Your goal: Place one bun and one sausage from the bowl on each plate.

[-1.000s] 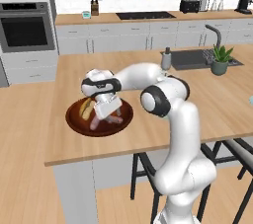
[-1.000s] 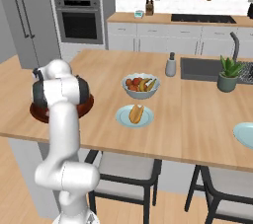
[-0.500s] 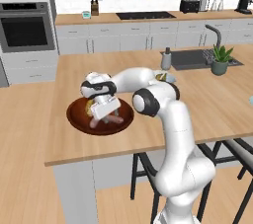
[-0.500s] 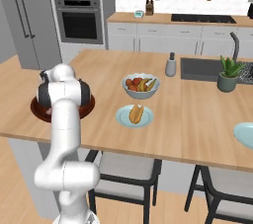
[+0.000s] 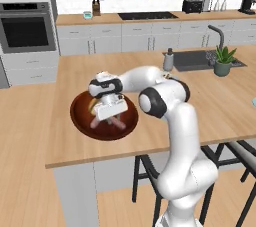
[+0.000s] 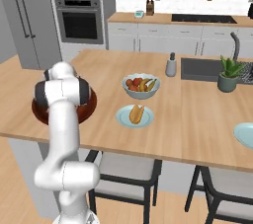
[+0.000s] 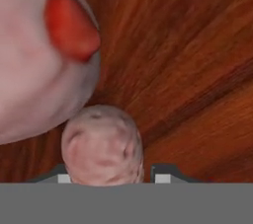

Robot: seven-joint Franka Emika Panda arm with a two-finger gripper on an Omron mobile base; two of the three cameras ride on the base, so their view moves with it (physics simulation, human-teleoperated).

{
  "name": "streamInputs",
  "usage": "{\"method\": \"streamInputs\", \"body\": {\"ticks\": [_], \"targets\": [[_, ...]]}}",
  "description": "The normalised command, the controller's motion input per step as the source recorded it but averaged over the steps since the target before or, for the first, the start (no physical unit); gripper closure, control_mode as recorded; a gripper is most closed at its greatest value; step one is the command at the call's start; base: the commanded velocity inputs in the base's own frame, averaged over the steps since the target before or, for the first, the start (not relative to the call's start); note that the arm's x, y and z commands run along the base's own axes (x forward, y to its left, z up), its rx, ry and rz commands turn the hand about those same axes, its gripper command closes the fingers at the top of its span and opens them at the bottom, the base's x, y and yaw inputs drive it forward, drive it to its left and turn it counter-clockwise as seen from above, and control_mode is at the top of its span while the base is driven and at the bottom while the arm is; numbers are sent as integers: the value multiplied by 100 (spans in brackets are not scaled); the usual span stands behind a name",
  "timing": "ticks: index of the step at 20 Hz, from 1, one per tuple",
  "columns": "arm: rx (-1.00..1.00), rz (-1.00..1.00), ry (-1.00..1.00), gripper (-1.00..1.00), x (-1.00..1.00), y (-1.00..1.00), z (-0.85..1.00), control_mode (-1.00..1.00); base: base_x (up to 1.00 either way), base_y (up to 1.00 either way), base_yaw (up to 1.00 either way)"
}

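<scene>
bowl: the wide brown wooden bowl (image 5: pixel 80 116) sits near the front edge of the island, at the robot's left; it holds the food to be shared out, so the arm bends back and low over it.
gripper: the gripper (image 5: pixel 109 113) hangs down inside the bowl, hand pointing at the bowl floor, likely so the fingers can straddle a sausage lying flat.
sausage: in the hand view a pinkish sausage end (image 7: pixel 103 150) sits right between the two finger tips, against the wood grain; in the left base view sausages (image 5: pixel 118 122) lie under the hand.
jaws: the tips stand on either side of the sausage end and close to it, but whether they already pinch it i cannot tell.
other food: a larger pale piece with a red tip (image 7: pixel 44 55) lies just beside the sausage; what it is i cannot tell, and it may get nudged on the lift.
near plate: the pale blue plate (image 6: pixel 123 117) in front of the grey fruit bowl (image 6: pixel 141 86) carries a bun (image 6: pixel 136 113); no sausage is clear on it, so it looks half served.
far plate: a second blue plate (image 6: pixel 245 135) shows at the right edge, well apart from the brown bowl.
step: judged as picking a sausage for a plate.
</scene>
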Motion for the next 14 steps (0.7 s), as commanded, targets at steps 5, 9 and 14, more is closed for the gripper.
{"method": "streamInputs", "body": {"ticks": [5,9,14], "targets": [[4,-13,-50,100,-22,-1,-1,-100,0,0,0],[14,-7,-82,100,-5,-12,73,-100,0,0,0],[23,-3,-61,100,0,-75,98,-100,0,0,0]]}}
